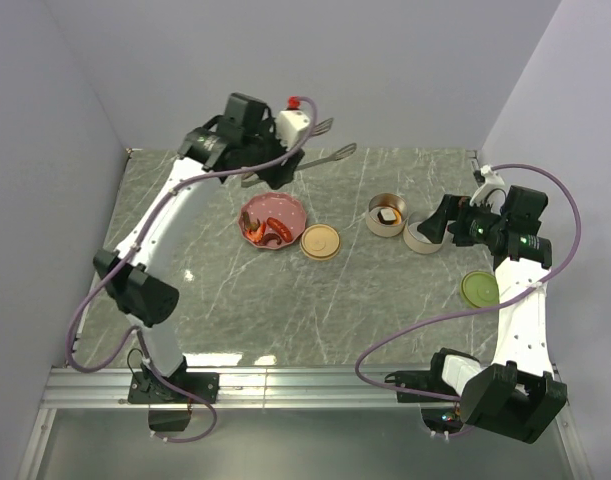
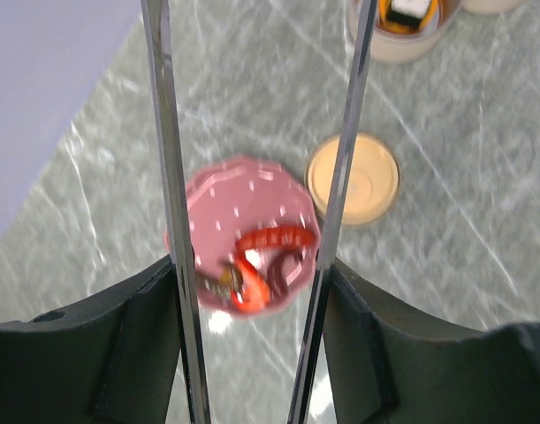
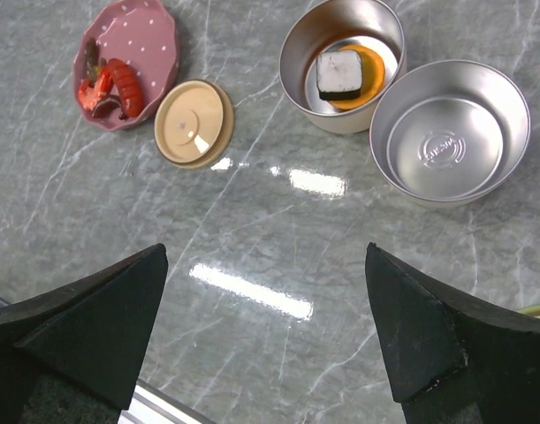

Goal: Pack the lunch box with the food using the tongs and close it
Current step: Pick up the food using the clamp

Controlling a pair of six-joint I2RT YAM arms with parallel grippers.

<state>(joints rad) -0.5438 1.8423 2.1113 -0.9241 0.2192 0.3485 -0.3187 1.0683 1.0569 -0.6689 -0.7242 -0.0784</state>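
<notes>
Top external view: left gripper (image 2: 250,272) clamps the tongs (image 2: 166,159) over the pink plate (image 2: 225,199) — sausages (image 2: 274,238) unpacked. Tan lid (image 3: 193,122) lies off. First tin (image 3: 292,62) holds block (image 3: 338,73) and orange piece (image 3: 374,64); second tin (image 3: 446,132) empty — right gripper (image 3: 262,265) gapes, holding nothing.

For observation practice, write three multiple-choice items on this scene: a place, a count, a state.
1. Where is the dark-and-pale block? A on the pink plate; B on the tan lid; C in a metal container.
2. How many metal containers are there? A one; B two; C four.
3. The tongs are: A lying flat; B in a container; C held in the left gripper.
Answers: 1 C, it lies on the orange piece inside; 2 B, one filled, one empty; 3 C, both arms run between its fingers.
</notes>
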